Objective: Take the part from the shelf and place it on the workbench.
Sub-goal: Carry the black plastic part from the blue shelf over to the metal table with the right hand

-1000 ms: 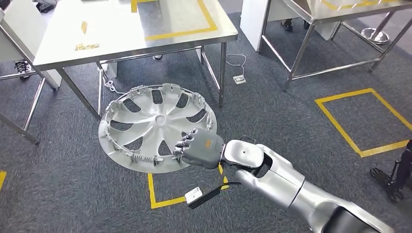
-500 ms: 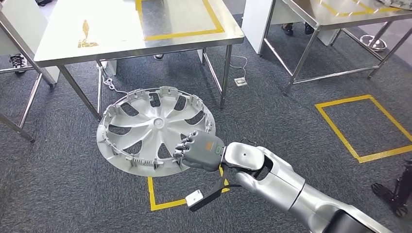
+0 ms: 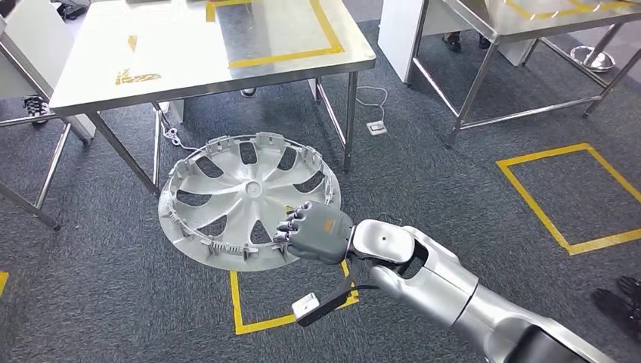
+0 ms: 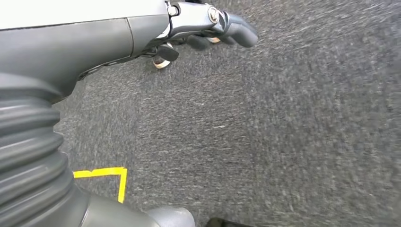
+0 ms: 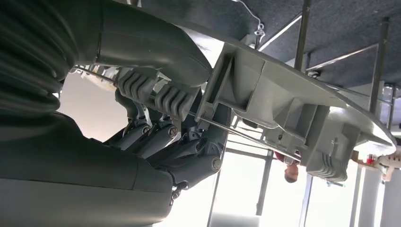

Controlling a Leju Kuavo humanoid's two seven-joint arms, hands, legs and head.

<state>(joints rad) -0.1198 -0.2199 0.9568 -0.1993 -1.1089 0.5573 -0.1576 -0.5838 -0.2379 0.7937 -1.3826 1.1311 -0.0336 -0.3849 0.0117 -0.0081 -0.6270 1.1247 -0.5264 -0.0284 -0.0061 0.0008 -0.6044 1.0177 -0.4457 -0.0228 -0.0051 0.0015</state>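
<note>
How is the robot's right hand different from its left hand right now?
The right robot hand holds the rim of the silver hubcap out in front of the robot, while the left robot hand holds nothing. The right robot hand is raised near the steel workbench; the left robot hand hangs over bare grey carpet. Both are dark grey, many-fingered hands.
</note>
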